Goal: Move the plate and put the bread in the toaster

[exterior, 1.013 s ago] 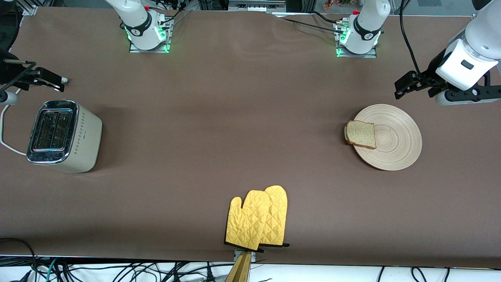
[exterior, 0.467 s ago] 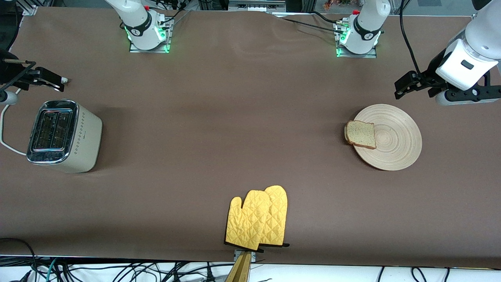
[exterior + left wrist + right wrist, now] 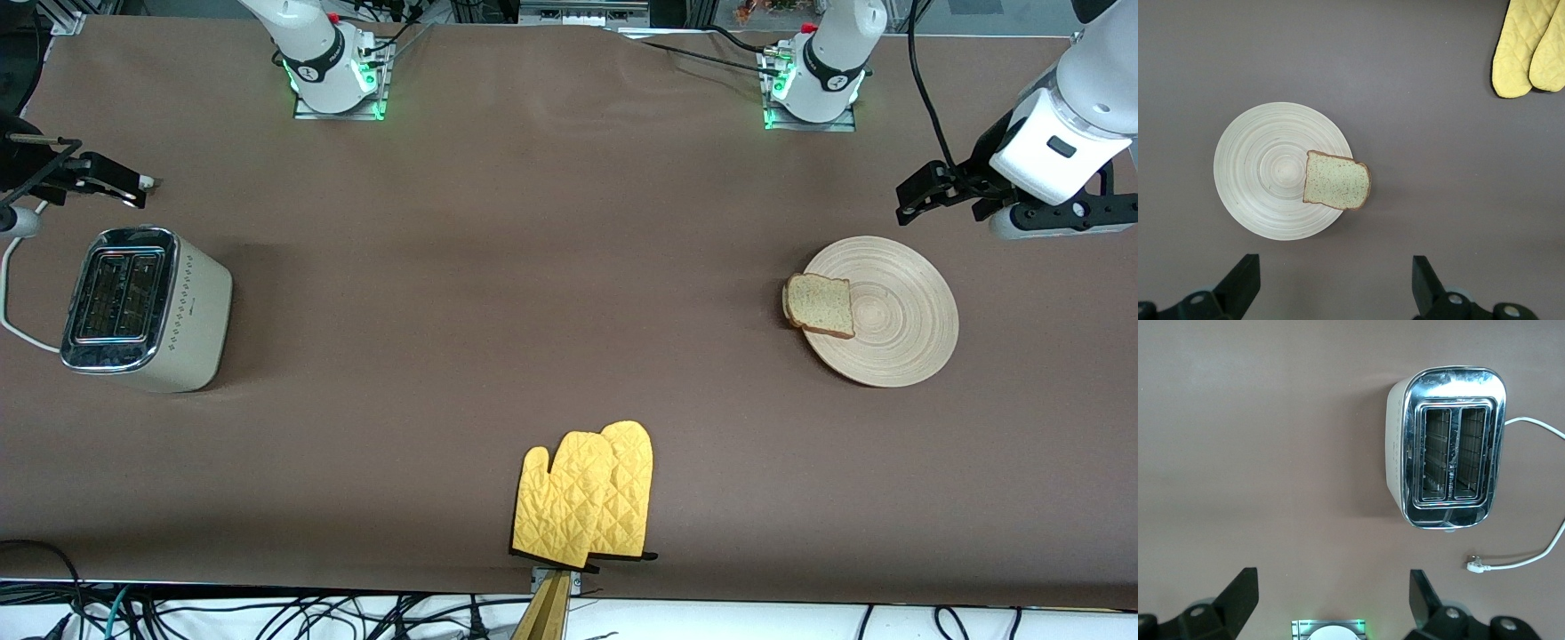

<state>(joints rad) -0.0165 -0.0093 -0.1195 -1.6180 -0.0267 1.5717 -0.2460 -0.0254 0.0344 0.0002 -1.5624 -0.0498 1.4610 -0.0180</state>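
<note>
No visible change between the earlier front views and now. Nothing on the table shifted: bread (image 3: pixel 819 305) lies at the same spot on the plate (image 3: pixel 898 311) edge, toaster (image 3: pixel 142 307) and yellow oven mitts (image 3: pixel 587 493) unmoved. Left gripper (image 3: pixel 925 191) hangs in the same pose over the table near the plate, right gripper (image 3: pixel 107 182) likewise near the toaster; both with jaws spread wide as before.
</note>
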